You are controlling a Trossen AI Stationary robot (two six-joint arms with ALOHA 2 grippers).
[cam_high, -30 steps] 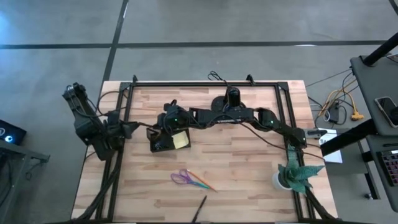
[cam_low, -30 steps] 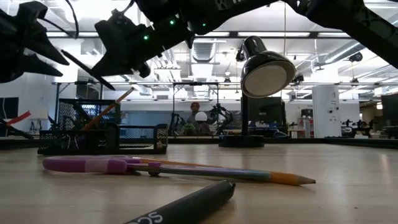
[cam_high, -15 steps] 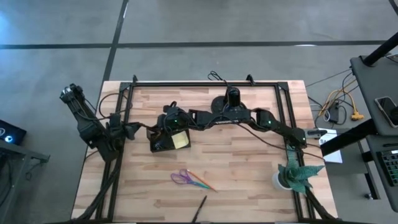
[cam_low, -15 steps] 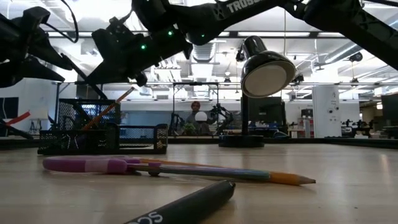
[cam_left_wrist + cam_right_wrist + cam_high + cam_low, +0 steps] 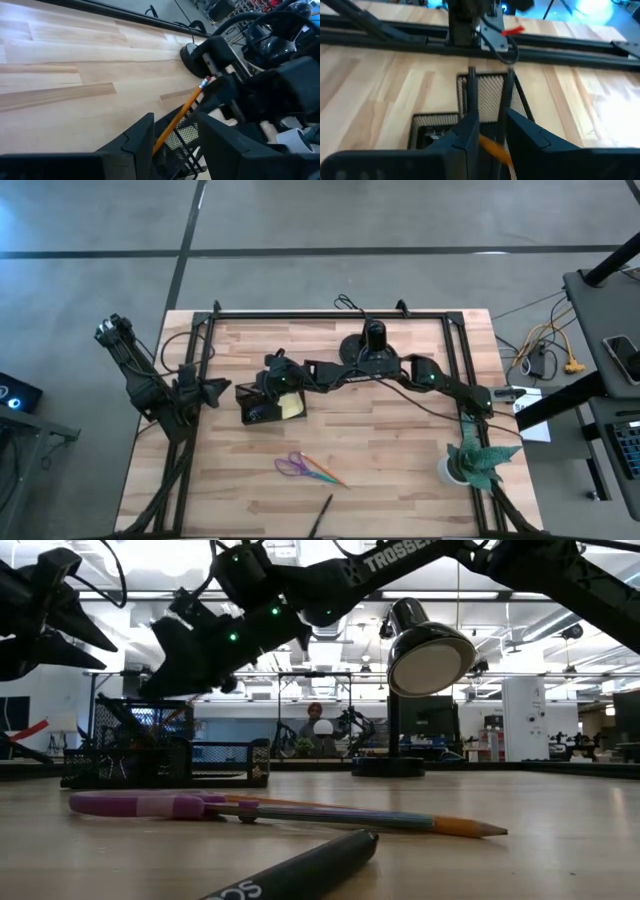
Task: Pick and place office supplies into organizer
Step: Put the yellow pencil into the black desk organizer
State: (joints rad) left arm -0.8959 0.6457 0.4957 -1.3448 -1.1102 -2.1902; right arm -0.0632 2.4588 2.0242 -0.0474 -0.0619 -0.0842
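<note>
Your right gripper above black mesh organizer, jaws slightly spread around black pen. Left gripper beside organizer's left, jaws spread, empty.

Right dark six-joint arm reaches across the table's middle toward the left side, wrist tilted down. Right two-finger gripper sits low, its dark fingers parted by a narrow gap with two thin dark rods running up between them; whether they press on the rods cannot be told. Left dark six-joint arm waits at the table's left edge, bent. Left two-finger gripper points inward, fingers apart, holding nothing.
</note>
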